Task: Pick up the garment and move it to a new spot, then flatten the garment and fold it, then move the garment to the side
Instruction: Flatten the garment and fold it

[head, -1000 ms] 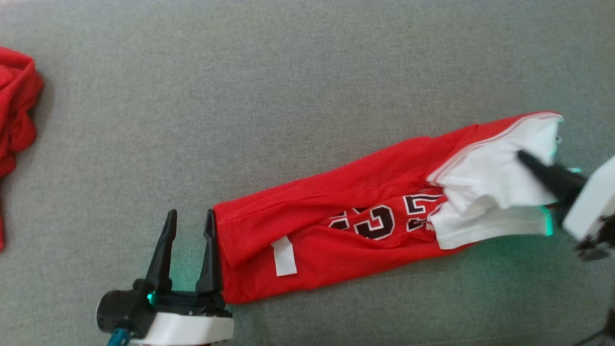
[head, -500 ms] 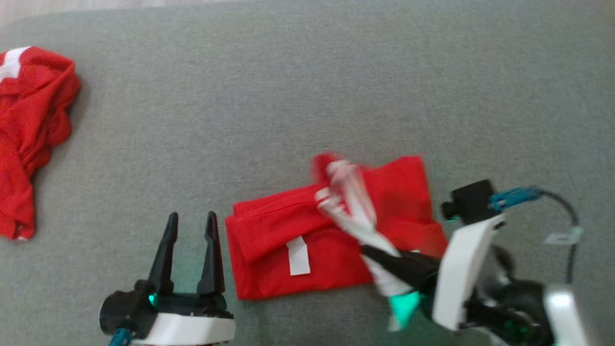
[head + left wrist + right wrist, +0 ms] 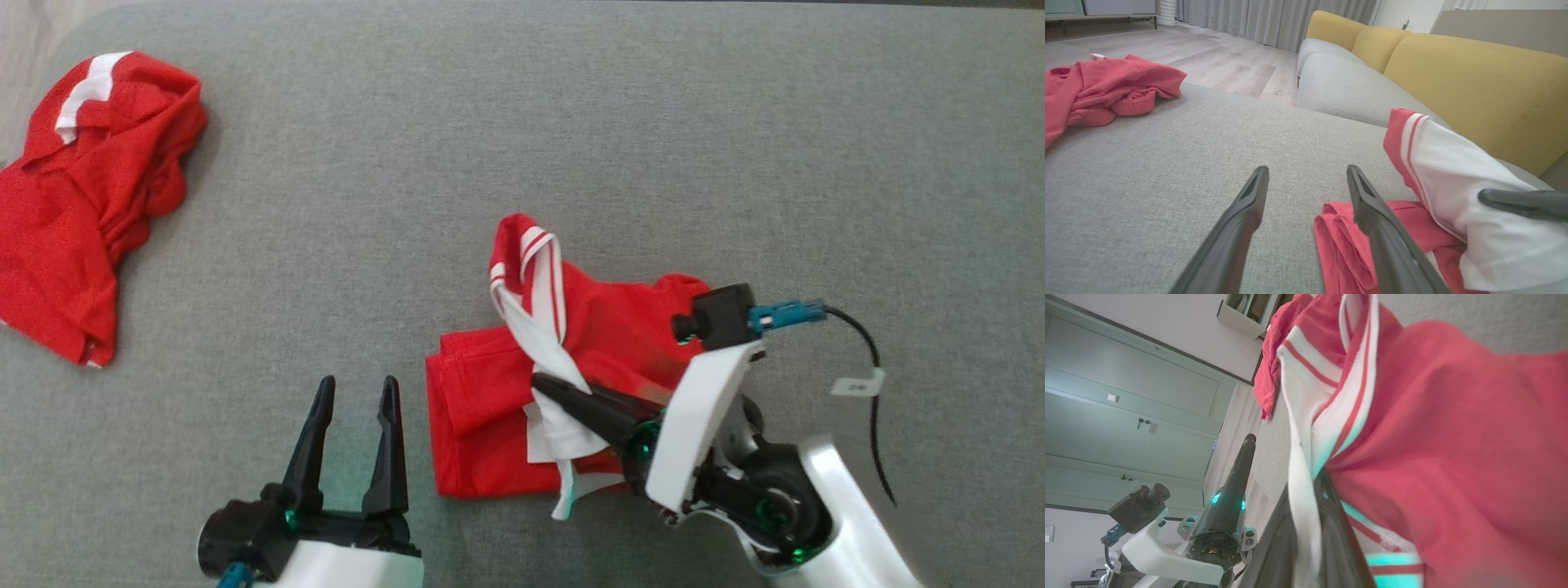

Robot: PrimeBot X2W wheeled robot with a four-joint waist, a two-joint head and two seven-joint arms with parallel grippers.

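The right hand (image 3: pixel 543 382) has swept the white, red-striped end of the red knit garment (image 3: pixel 482 425) from the far right, where it lay stretched out 1 second ago, back over the garment's own red body. What was a long strip is now a short doubled bundle on the grey upholstered sofa seat (image 3: pixel 571 122). The head camera has also shifted, which is why the second, crumpled red garment (image 3: pixel 82 204) at the far left sits further into view; it has not moved.

The right hand stays clamped on the white trim. In the right wrist view the striped band (image 3: pixel 1306 416) runs straight down between its 2 dark fingers. The carried end stands up in a loose loop and is not lying flat.

The left hand (image 3: pixel 357 388) has kept its place just beside the bundle's left edge, with its fingers spread and nothing between them.

The fold looks roughly half made. The raised end has yet to be lowered and let go. The layers will likely need smoothing, and the free left hand is well placed for that.
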